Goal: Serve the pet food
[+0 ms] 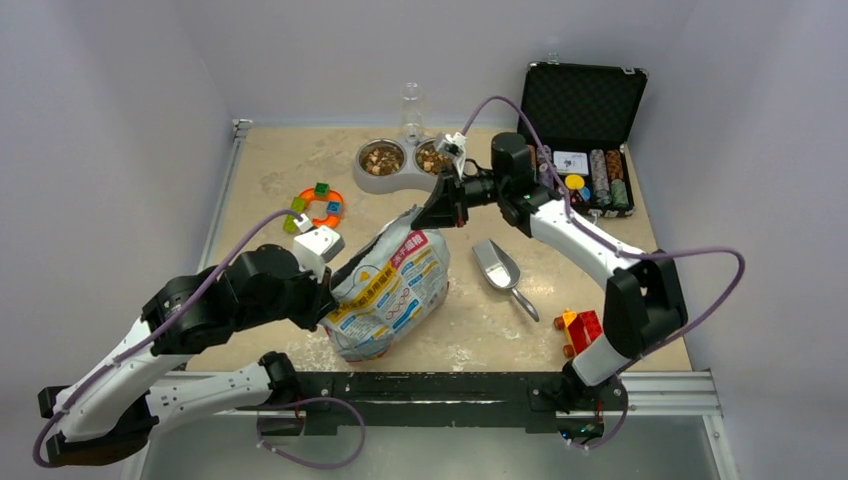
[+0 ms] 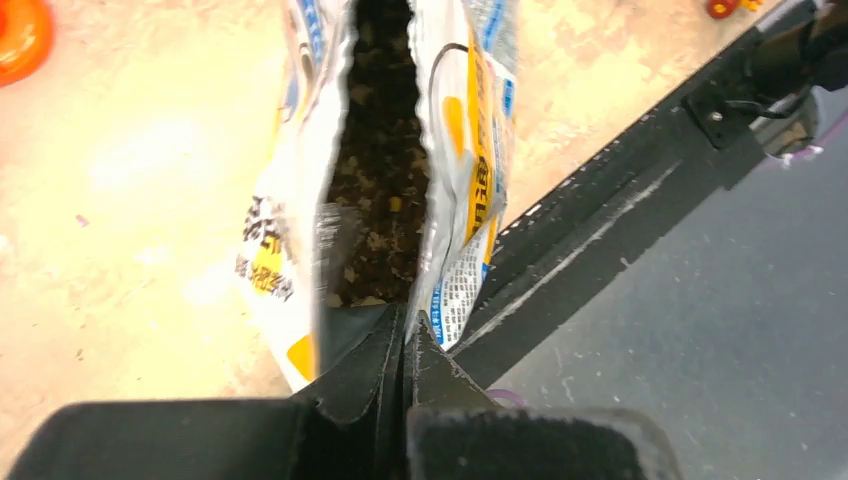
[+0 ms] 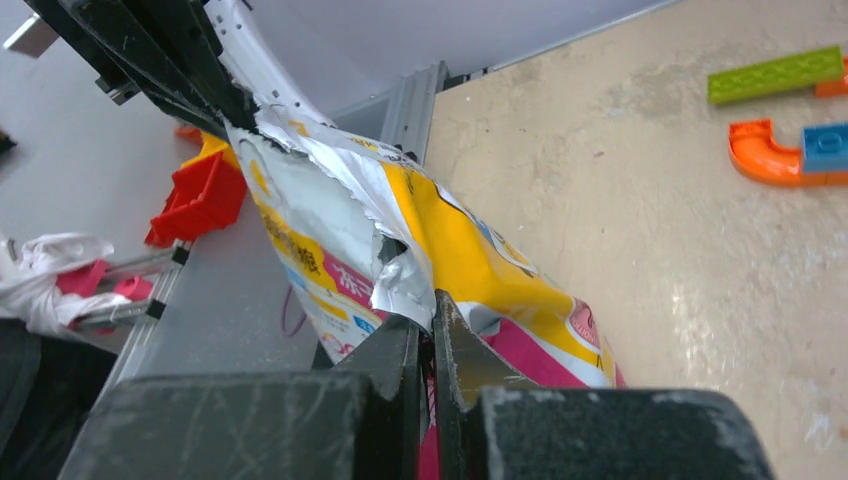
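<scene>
Where the torn mouth of the bag is gaping, the pet food (image 2: 378, 190) is showing as a heap of small brown and tan pellets inside the foil. More of the same kibble is sitting in both wells of the grey double bowl (image 1: 405, 180) at the far side of the bench (image 1: 270, 165).

The bag (image 1: 395, 285), printed in white, yellow and pink, is lying tilted near the middle of the bench, with its base toward the near rail and its opening pointing up and away. The left hand (image 2: 405, 322) is pinching one edge of that opening, its fingers pressed together on the foil. The right hand (image 3: 432, 308) is gripping the opposite, ragged edge, its fingers closed on the torn flap, so the mouth is stretching between the two.

A metal scoop (image 1: 497, 265) is lying on the bench just right of the bag, not touching it. Red and yellow bricks (image 1: 580, 328) are sitting near the right arm's base. An orange toy ring (image 1: 322, 207) with coloured blocks is lying to the bag's far left. A clear bottle (image 1: 411, 108) is standing upright at the back of the bowl. An open black case (image 1: 585, 100) holding stacked poker chips is standing in the far right corner.
</scene>
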